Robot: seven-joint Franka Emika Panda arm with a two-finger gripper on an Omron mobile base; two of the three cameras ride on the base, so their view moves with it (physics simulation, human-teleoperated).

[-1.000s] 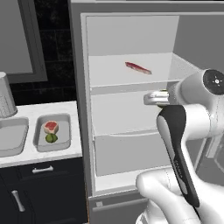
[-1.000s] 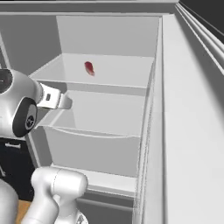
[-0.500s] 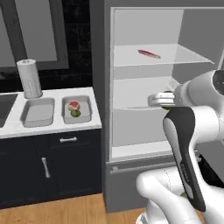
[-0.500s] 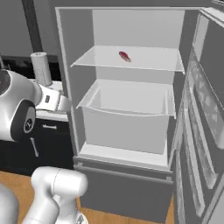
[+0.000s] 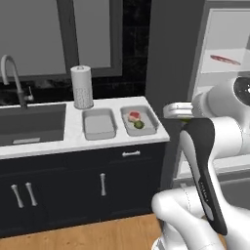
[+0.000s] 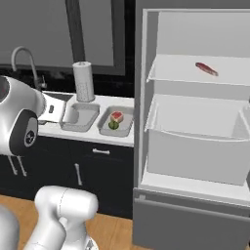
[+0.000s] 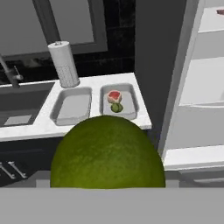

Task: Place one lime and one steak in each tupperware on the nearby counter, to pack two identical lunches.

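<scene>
Gripper [image 5: 178, 111] hangs in the air off the right end of the counter [image 5: 73, 139], level with the fridge [image 6: 195, 122] front. A lime [image 7: 108, 152] sits between its jaws, large and green in the hand view; the jaws stand wide and are clamped on that lime.

On the counter, two tupperware trays lie side by side toward the right end. The left tupperware [image 5: 99, 124] holds nothing I can make out. The right tupperware [image 5: 139, 120], nearest the counter's right edge, holds a piece of steak [image 5: 134, 116] at its back and a second lime [image 5: 138, 124] just in front of it, the two touching or nearly so.

A paper towel roll [image 5: 82, 87] stands upright near the back edge, just behind the left tupperware. The sink [image 5: 31, 123] is set into the counter to the left, faucet [image 5: 12, 78] arching over it.

The fridge door is open. Another steak [image 6: 206, 69] lies on the upper shelf [image 6: 185, 73], near its middle. Below that shelf sits a pale drawer [image 6: 195, 139].
</scene>
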